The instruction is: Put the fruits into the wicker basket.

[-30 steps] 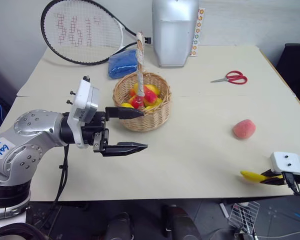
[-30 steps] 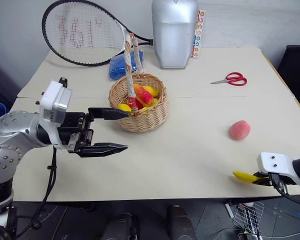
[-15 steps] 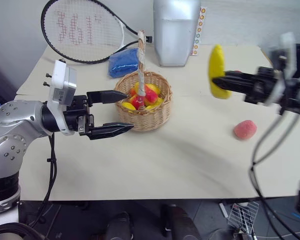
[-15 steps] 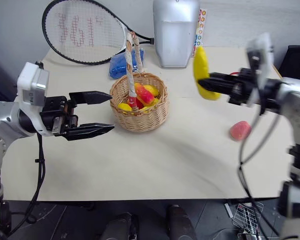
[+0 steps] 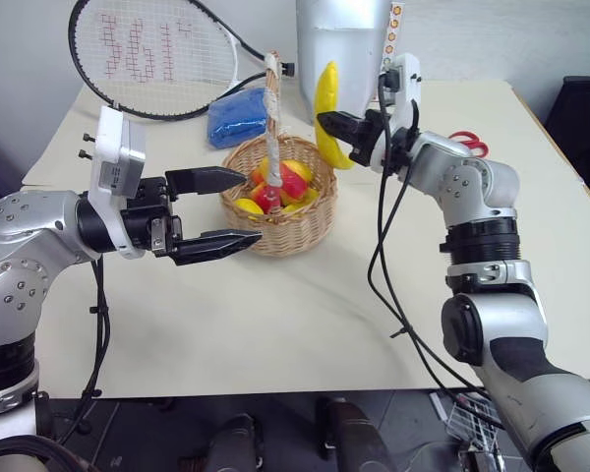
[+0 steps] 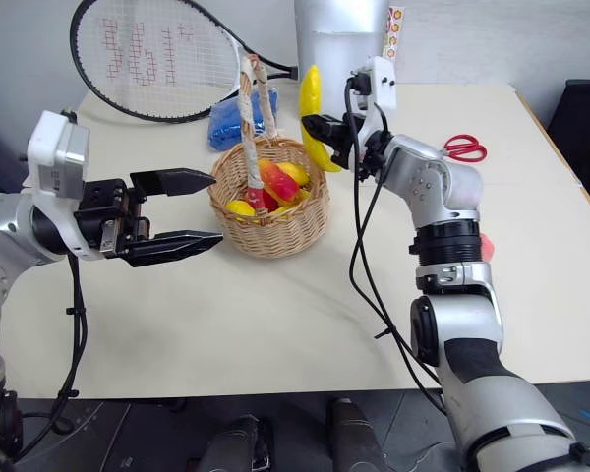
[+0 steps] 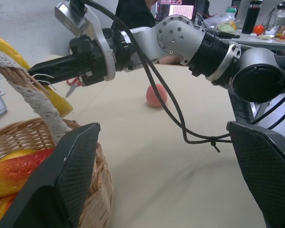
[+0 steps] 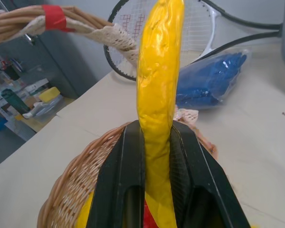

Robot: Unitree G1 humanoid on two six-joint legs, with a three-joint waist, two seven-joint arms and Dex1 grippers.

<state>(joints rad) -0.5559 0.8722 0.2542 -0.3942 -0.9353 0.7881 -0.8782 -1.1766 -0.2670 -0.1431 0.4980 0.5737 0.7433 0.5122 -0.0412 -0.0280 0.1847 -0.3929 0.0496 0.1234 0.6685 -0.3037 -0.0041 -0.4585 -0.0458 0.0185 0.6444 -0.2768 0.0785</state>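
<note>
Counter (image 5: pixel 305 324): beige | right pincer (image 5: pixel 326 124) clamped on banana (image 5: pixel 327 108) above basket (image 5: pixel 285 221) rim | left pincer (image 5: pixel 231 208) apart beside basket

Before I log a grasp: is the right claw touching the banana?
Touching. The right wrist view shows the right claw shut on the banana, both fingers pressing its sides.
</note>
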